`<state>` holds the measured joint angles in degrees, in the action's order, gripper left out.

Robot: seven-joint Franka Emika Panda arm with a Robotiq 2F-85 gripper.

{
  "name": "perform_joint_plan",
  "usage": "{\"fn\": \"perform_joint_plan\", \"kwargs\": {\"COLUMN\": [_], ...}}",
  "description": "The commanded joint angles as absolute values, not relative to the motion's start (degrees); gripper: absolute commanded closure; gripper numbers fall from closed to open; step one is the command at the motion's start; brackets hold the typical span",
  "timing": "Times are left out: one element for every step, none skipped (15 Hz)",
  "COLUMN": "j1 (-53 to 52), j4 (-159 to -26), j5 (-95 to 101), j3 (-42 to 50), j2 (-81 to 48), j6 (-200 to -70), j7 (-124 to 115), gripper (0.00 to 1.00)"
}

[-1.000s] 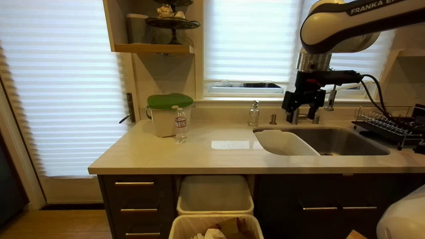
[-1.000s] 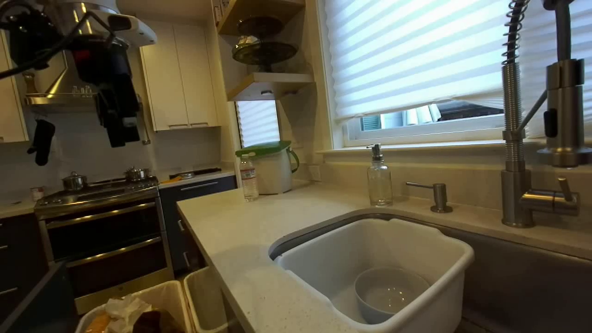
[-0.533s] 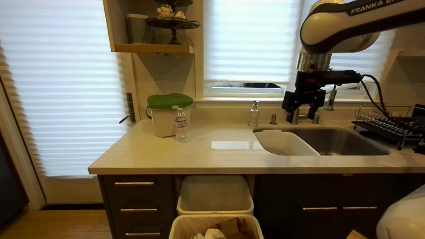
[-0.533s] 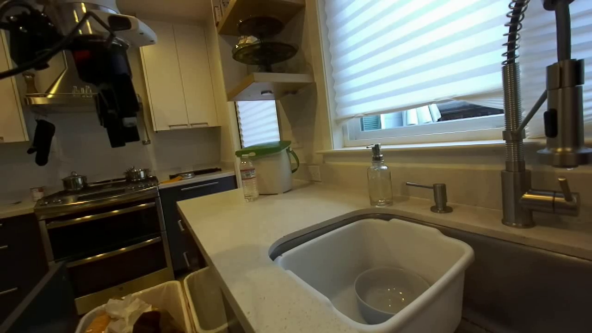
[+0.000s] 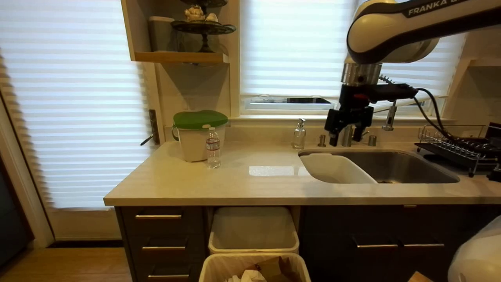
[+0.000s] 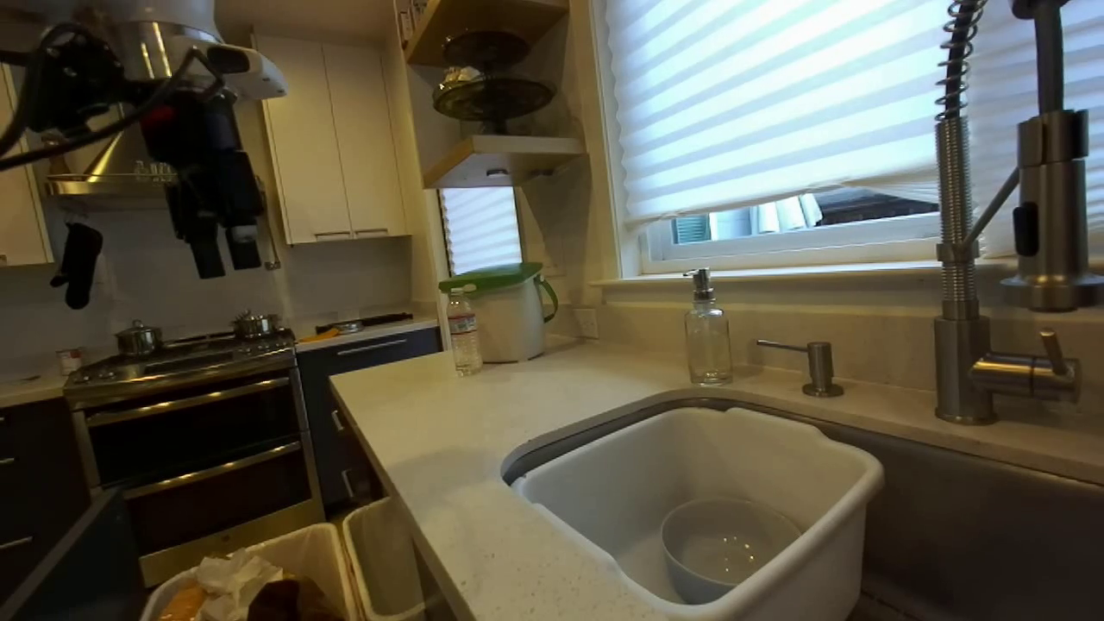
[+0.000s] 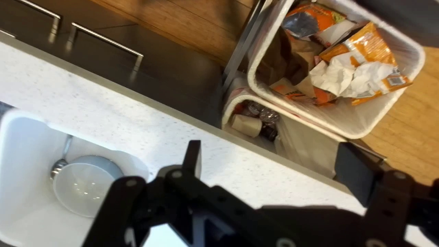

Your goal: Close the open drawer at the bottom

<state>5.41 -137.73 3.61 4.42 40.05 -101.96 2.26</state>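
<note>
Gripper (image 5: 345, 138) is hovering wide over the counter (image 5: 242, 186), its two fingers (image 7: 356, 171) standing well apart in the wrist view. Going left to right in an exterior view: three shallow drawers (image 5: 191, 227) are stacking up below, the lowest running off the bottom edge. On top, one white bucket (image 5: 191, 145) with a green lid (image 5: 201, 118) is standing, one water bottle (image 5: 213, 150) partly hiding it. Just right of those drawers, the open drawer (image 6: 95, 561) is sticking out from under the counter, its dark front getting cut off at lower left in an exterior view. It's carrying two bins (image 5: 253, 229): the front one is holding wrappers (image 7: 372, 48) and crumpled paper (image 7: 332, 77); the counter is covering part of the back one, whose contents are looking hard to make out. Farther along, one soap bottle (image 5: 299, 135) is standing, and the sink (image 5: 395, 164) is holding one white tub (image 5: 336, 168) with one bowl (image 7: 84, 187) inside. Gripper's blocking much of the faucet (image 5: 390, 116) in an exterior view; one dish rack (image 5: 450, 152) is running off the right edge.
</note>
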Motion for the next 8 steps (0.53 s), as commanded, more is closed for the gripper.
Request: {"fn": "perform_joint_plan", "kwargs": {"j1": [-1.2, -3.0, -4.7, -6.2, -7.6, -8.9, -10.0, -11.3], "j4": [-135.5, -135.4, -135.3, -134.9, -134.3, -133.7, -132.9, -132.2], "j5": [-1.8, -3.6, -5.3, -6.3, -6.8, -6.5, -6.2, -5.7], "j3": [2.1, 1.1, 0.3, -0.7, -1.9, -3.7, -5.2, -7.0], "j2": [35.1, 34.1, 33.0, 31.8, 30.4, 28.8, 27.6, 26.2], "j6": [-101.1, -101.2, -101.3, -100.7, -100.1, -99.4, -98.6, -98.2], "j7": [5.1, 5.6, 6.4, 7.2, 7.8, 7.6, 7.7, 7.5], "gripper": [0.0, 0.0, 0.0, 0.0, 0.0, 0.0, 0.0, 0.0]}}
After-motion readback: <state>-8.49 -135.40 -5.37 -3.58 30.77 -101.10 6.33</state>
